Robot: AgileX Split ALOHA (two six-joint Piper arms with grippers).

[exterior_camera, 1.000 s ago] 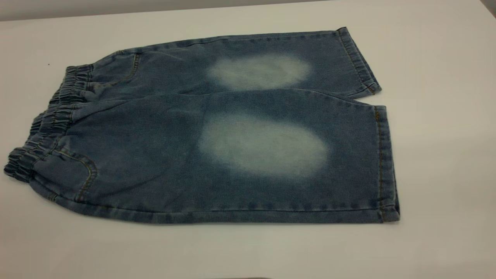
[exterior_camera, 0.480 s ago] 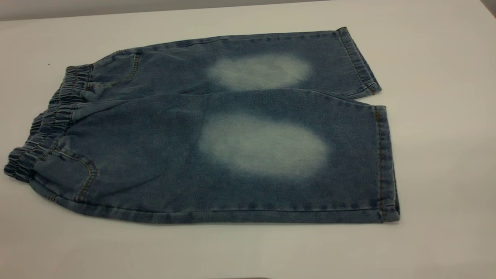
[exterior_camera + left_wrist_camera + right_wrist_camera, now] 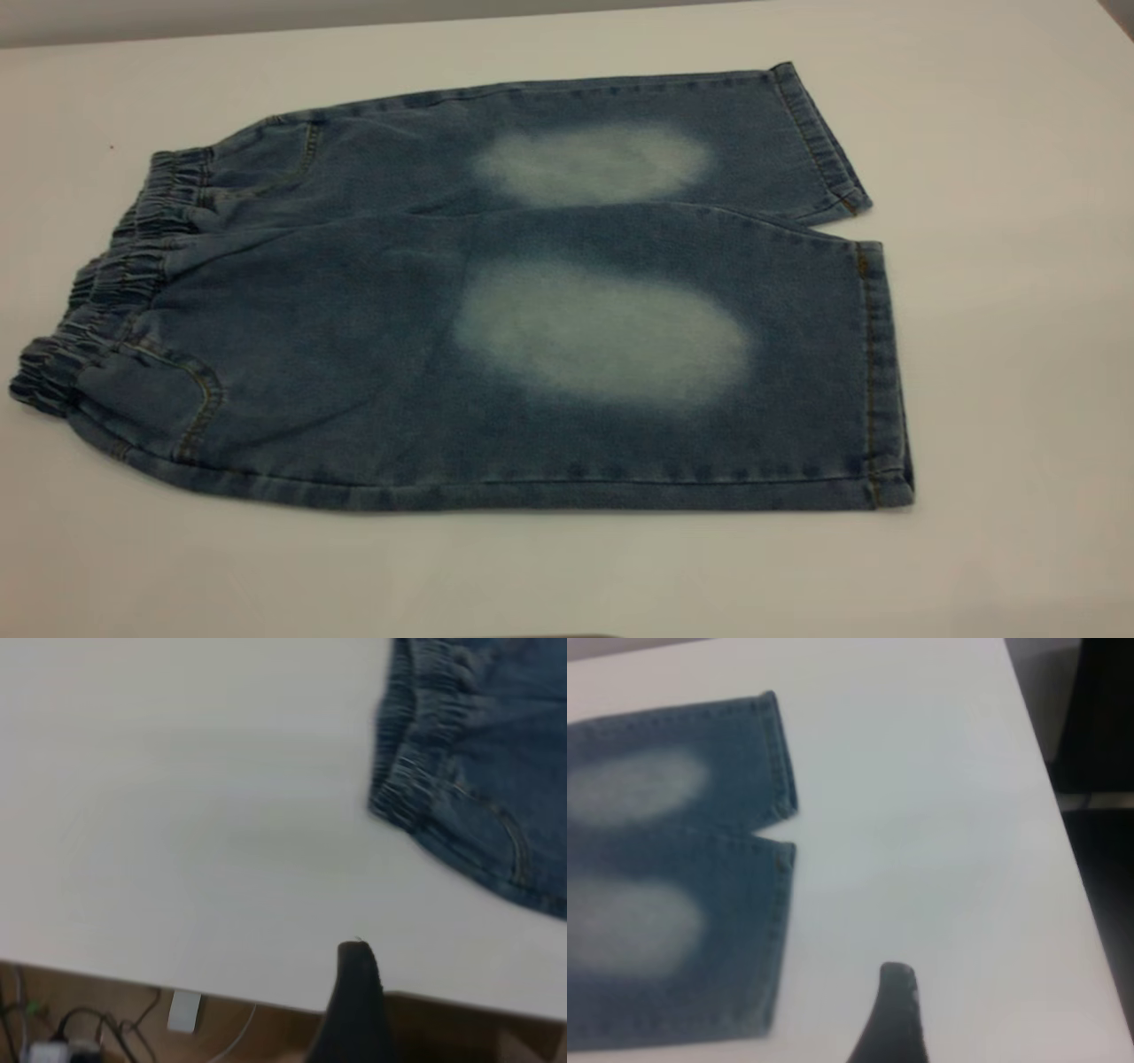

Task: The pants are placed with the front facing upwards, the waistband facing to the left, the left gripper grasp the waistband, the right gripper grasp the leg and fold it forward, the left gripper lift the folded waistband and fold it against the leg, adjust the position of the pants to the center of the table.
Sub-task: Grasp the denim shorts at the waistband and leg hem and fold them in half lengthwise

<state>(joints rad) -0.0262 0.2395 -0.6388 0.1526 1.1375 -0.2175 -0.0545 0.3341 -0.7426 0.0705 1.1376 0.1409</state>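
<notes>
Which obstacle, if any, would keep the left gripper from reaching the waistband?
Probably none: bare table lies between the left gripper and the waistband, with nothing resting on the gathered edge.

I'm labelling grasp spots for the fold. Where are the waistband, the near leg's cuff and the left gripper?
the waistband (image 3: 133,257): exterior view, mid-gather of the elastic.
near leg's cuff (image 3: 881,372): exterior view, middle of the stitched hem.
the left gripper (image 3: 354,1010): left wrist view, the one dark finger showing.
</notes>
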